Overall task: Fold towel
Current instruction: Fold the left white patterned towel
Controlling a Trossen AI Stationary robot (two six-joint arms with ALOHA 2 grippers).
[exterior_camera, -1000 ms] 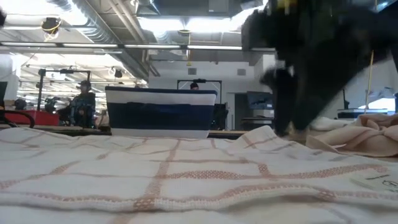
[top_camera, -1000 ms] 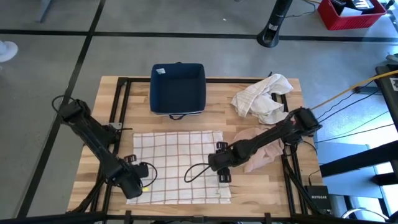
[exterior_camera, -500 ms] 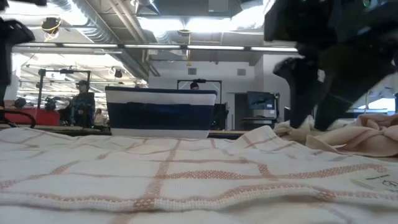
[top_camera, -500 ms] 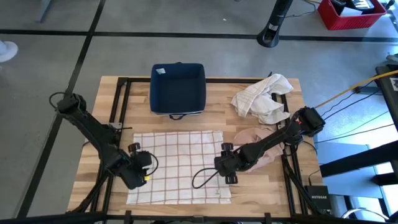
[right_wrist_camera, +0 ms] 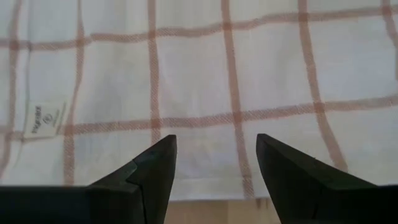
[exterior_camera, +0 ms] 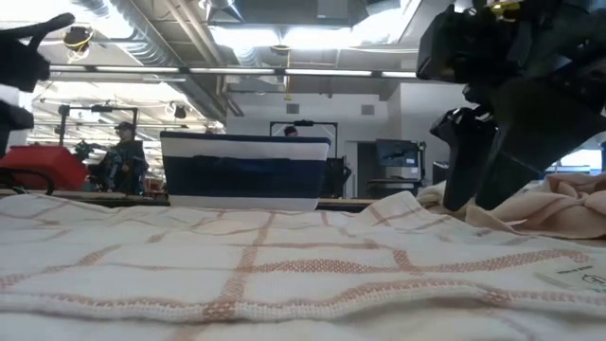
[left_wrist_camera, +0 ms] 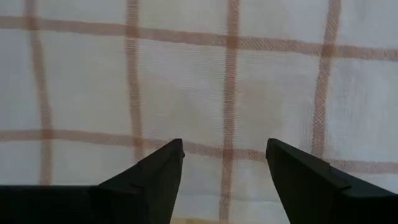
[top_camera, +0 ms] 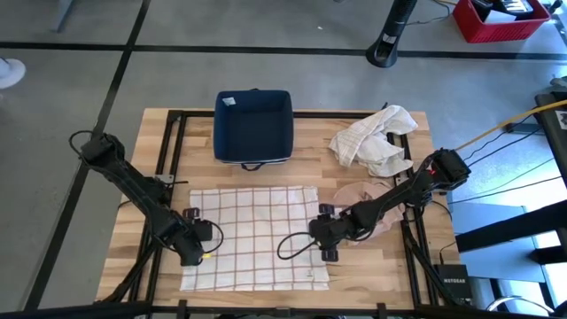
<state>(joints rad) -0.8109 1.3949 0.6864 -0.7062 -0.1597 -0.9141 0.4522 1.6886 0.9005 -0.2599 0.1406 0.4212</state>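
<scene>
A white towel (top_camera: 252, 235) with a thin red grid lies spread flat on the wooden table, its label (right_wrist_camera: 46, 118) near the right edge. My left gripper (top_camera: 202, 239) stands open, pointing down over the towel's left edge (left_wrist_camera: 186, 214). My right gripper (top_camera: 323, 244) stands open over the towel's right edge (right_wrist_camera: 205, 193), slanting down. In each wrist view the towel (left_wrist_camera: 186, 81) fills the space past the two open fingers. In the low view the right gripper (exterior_camera: 478, 199) reaches down close to the cloth (exterior_camera: 284, 275).
A dark blue bin (top_camera: 253, 126) stands at the far side behind the towel. A crumpled white cloth (top_camera: 376, 137) lies at the far right. A pinkish cloth (top_camera: 376, 213) lies under my right arm. People sit in the room beyond the table (exterior_camera: 123, 156).
My left gripper has moved from the towel's near left corner toward the table's far edge, and now stands lower over the towel's left edge. My right gripper has stayed over the towel's right edge. The towel has stayed flat.
</scene>
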